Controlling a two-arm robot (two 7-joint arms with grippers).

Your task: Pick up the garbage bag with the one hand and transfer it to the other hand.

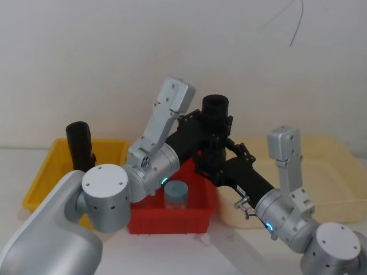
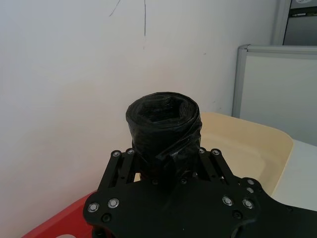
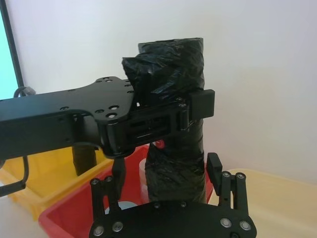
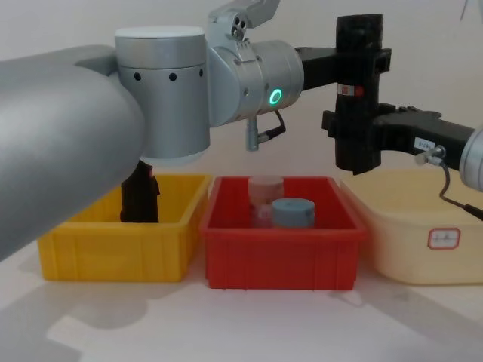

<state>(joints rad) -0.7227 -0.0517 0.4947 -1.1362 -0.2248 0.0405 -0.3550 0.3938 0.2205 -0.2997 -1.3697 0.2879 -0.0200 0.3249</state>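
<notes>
Overhead, the garbage bag [image 1: 215, 112] is standing upright in the air at one o'clock of the red bin [image 1: 172, 220]. The left claw [image 1: 215, 127] is clamping its upper half, and the right claw [image 1: 213, 160] is sitting around its lower half.

From the left wrist, the left claw [image 2: 166, 156] is squeezing the bag [image 2: 163, 124] just beneath its open top.

From the right wrist, the right claw's fingers [image 3: 214, 171] are flanking the bag's base, spread wide and leaving a gap on one side.

From the chest, the bag [image 4: 355, 147] is hanging above the red bin's three o'clock end. The yellow bin [image 4: 113, 249] is resting at nine o'clock on the desk [image 4: 249, 324].
</notes>
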